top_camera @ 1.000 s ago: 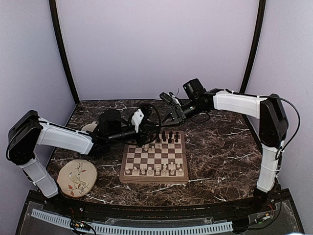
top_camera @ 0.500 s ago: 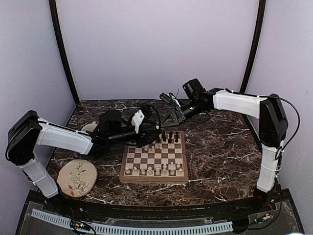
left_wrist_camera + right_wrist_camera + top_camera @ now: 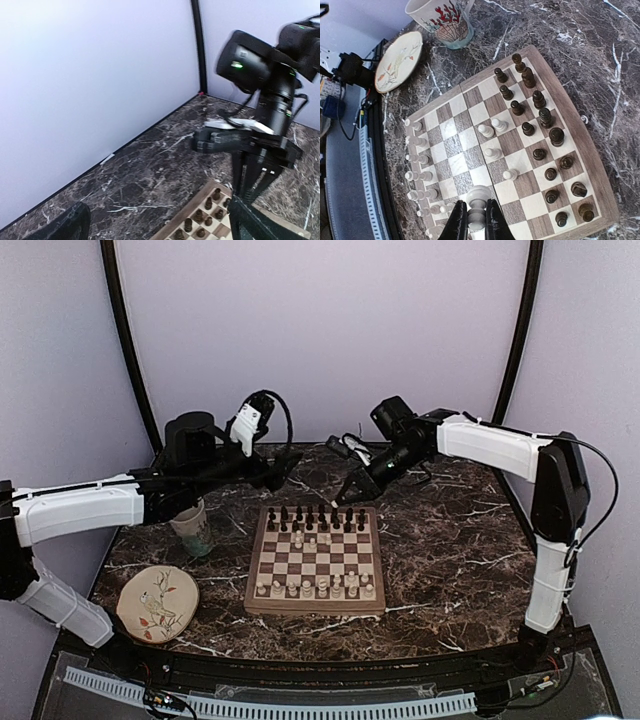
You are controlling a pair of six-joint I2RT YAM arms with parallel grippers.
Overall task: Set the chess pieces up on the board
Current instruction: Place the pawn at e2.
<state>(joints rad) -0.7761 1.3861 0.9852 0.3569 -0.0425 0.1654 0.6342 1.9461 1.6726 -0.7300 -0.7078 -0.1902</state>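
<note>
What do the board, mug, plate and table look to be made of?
Board: wood, matte, visible grain and tan border. Mug: likely glazed ceramic, glossy with printed coral and shell. Plate: probably ceramic, beige with a bird motif. Table: dark marble or a marble-look laminate, white veins; cannot tell which.

Both arms are white shells over black joints. The left arm (image 3: 80, 508), left of the board (image 3: 316, 562), has a black cable looped at its wrist. The right arm (image 3: 490, 448), right of the board, trails a thin black cable and shows a green light.
</note>
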